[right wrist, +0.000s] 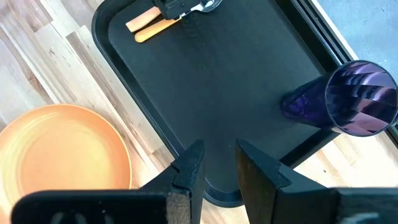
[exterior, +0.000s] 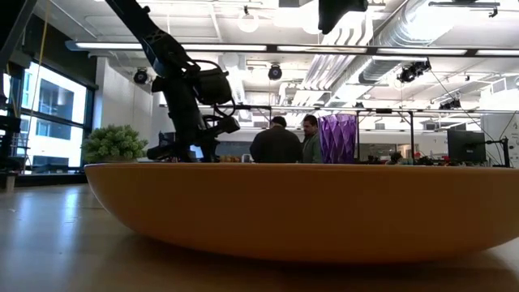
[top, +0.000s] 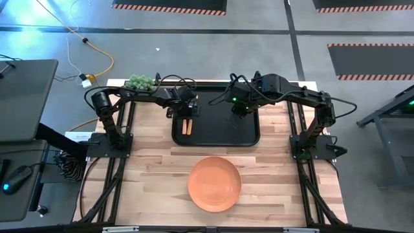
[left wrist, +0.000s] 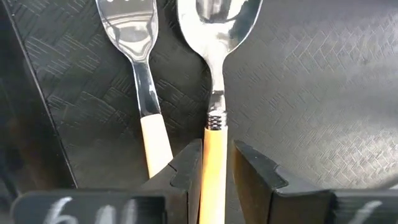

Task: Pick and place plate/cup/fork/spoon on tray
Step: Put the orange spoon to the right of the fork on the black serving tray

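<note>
The black tray (top: 217, 133) lies at the table's far middle. The fork (left wrist: 134, 37) and the spoon (left wrist: 214, 25) lie side by side on the tray's left part, wooden handles (top: 187, 126) toward the near edge. My left gripper (left wrist: 217, 158) is over them (top: 187, 111), part open around the spoon's handle. The purple cup (right wrist: 357, 99) stands upright on the tray's right part. My right gripper (right wrist: 219, 165) hangs part open and empty above the tray (top: 238, 111). The orange plate (top: 215, 183) rests on the wood, near of the tray. My left gripper has the spoon's wooden handle (left wrist: 215, 140) between its two fingers, near the metal collar. The fingers come from above, slanting, and stand on either side of the handle, across it. The spoon's bowl lies low on the tray beside the fork.
A green plant (top: 140, 82) stands at the table's far left corner. The plate fills the front of the low view (exterior: 300, 211), with the cup (exterior: 338, 138) behind it. Two people stand in the room beyond. Bare wood lies on both sides of the plate.
</note>
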